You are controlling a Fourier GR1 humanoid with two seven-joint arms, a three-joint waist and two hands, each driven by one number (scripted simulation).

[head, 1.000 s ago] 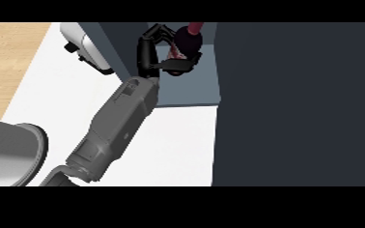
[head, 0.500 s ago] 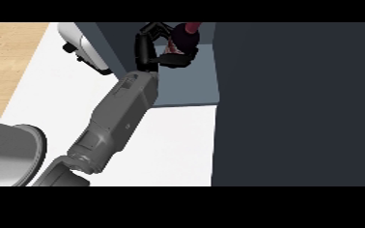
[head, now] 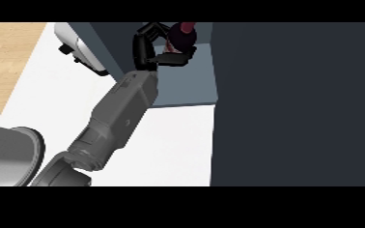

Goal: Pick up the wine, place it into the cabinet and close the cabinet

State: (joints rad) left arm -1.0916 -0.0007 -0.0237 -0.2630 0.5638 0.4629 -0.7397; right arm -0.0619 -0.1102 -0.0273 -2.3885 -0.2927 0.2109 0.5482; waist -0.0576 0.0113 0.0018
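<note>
Left hand curls its fingers and thumb round the wine bottle, holding it over the cabinet shelf at the worktop's far edge, beside the dark cabinet door.

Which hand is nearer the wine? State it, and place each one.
Left. The left hand is curled round the wine at the cabinet opening. The right hand is out of view, so its place cannot be told.
</note>
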